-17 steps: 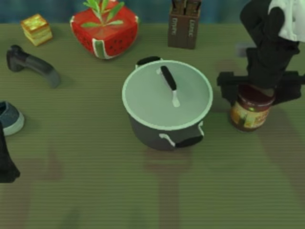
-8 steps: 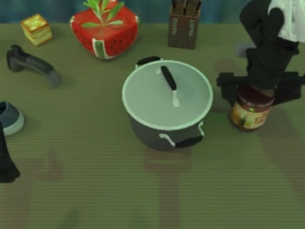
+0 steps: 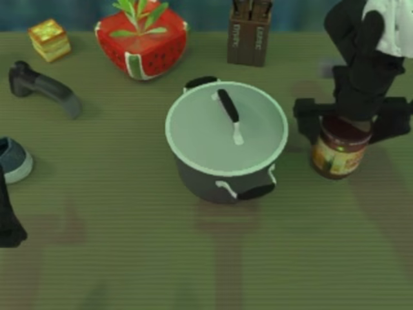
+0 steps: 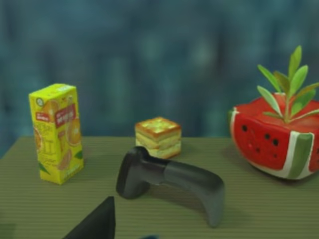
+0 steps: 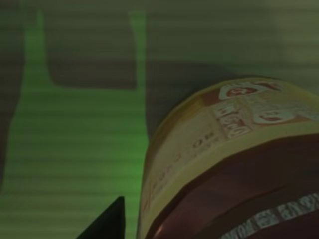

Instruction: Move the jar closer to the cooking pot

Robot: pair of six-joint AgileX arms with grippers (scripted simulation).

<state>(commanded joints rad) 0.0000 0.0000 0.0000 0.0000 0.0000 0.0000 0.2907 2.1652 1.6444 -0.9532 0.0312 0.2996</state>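
Jar (image 3: 338,150) upright on the counter (image 3: 129,245), right of the cooking pot (image 3: 226,139), near it but not touching. Right gripper (image 3: 352,116) directly over the jar's lid; cannot tell whether clenched or released. Jar's yellow-orange label (image 5: 209,134) large in the right wrist view. Left arm (image 3: 8,219) parked at the left edge, beside a shoe (image 3: 13,158) and a dark scanner (image 3: 42,87).

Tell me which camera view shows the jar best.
The top view: the jar stands whole on the table, right of the cooking pot, its top under the right gripper. The right wrist view gives only a close crop of its label. The left wrist view shows none of it.
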